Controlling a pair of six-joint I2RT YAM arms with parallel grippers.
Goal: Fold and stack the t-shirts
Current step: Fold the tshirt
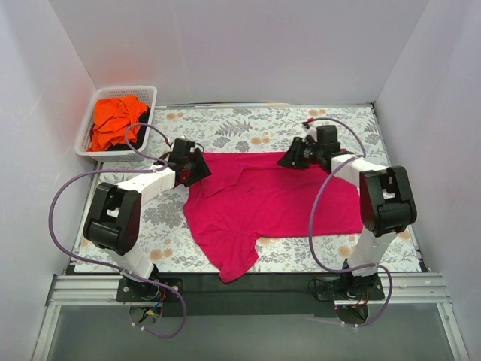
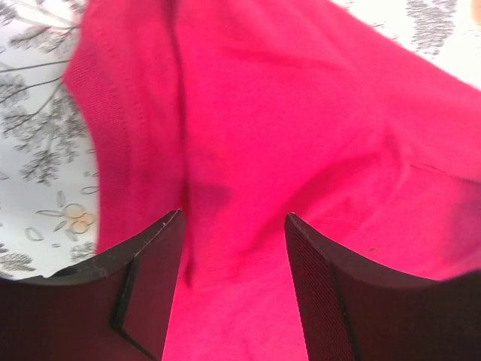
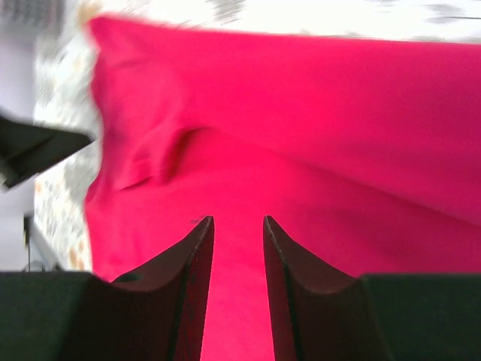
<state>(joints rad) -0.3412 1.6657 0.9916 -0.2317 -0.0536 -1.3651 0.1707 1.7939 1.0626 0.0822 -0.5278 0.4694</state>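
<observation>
One orange shirt (image 1: 116, 124) — in basket (image 1: 84, 138), pink shirt (image 1: 278, 203) flat

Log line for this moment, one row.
pink shirt: spread out, far sleeve folded in | left gripper: jaws open at far-left corner | right gripper: jaws narrow, grip unclear | orange shirt: in basket

Right tool (image 3: 238, 223), fingers narrowly apart, over the rumpled magenta-pink t-shirt (image 3: 338, 128)
</observation>
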